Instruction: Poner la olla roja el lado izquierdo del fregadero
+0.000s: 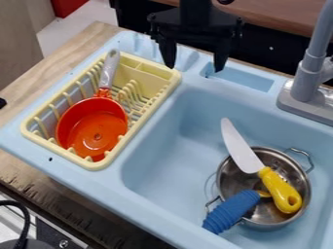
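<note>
You've got the round red-orange pot (94,136) sitting in the pale yellow plastic dish rack (153,77), along the left edge of the light blue sink unit (110,182), its grey handle (108,70) aimed toward the back-left corner. Placement isn't done yet, the pot is still waiting in that rack! Your black gripper (195,69) hangs over the back edge, fingers spread, nothing between them; next call, move left to the pot's grey handle, fingers open, to grasp it. Right of it, in the basin: shiny steel pot (234,180), yellow-handled toy knife (250,163), ribbed blue object (231,211). No brand, label or writing you can read.
</note>
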Motion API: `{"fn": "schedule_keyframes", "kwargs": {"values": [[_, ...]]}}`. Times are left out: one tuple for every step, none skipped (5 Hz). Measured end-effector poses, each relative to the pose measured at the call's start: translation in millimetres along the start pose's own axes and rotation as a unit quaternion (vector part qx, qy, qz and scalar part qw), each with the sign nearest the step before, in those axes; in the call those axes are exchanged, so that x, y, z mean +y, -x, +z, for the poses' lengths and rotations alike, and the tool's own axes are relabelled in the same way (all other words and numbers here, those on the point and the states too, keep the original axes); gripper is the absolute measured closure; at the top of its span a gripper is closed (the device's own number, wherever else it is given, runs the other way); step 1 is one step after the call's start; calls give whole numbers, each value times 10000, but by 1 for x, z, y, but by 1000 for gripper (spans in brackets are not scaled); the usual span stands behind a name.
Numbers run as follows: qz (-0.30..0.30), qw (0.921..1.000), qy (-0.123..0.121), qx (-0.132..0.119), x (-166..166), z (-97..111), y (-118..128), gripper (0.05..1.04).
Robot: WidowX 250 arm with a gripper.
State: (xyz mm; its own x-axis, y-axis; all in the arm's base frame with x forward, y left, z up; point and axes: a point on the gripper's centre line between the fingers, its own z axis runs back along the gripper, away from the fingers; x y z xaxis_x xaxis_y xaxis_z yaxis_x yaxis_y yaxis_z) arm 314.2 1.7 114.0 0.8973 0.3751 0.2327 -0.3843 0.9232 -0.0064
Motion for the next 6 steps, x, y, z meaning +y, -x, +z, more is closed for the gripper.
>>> {"fn": "schedule_keyframes", "kwargs": {"values": [[13,9999,-64,96,2,-6,4,86],[446,9984,-252,-246,22,-7,-3,86],[670,9967,-324,-312,41,-1,-9,86],[923,9948,-415,-82,61,-3,-6,86],[1497,9870,-588,-5,84,1,-1,86],[2084,9769,-451,162,107,0,14,86]]}}
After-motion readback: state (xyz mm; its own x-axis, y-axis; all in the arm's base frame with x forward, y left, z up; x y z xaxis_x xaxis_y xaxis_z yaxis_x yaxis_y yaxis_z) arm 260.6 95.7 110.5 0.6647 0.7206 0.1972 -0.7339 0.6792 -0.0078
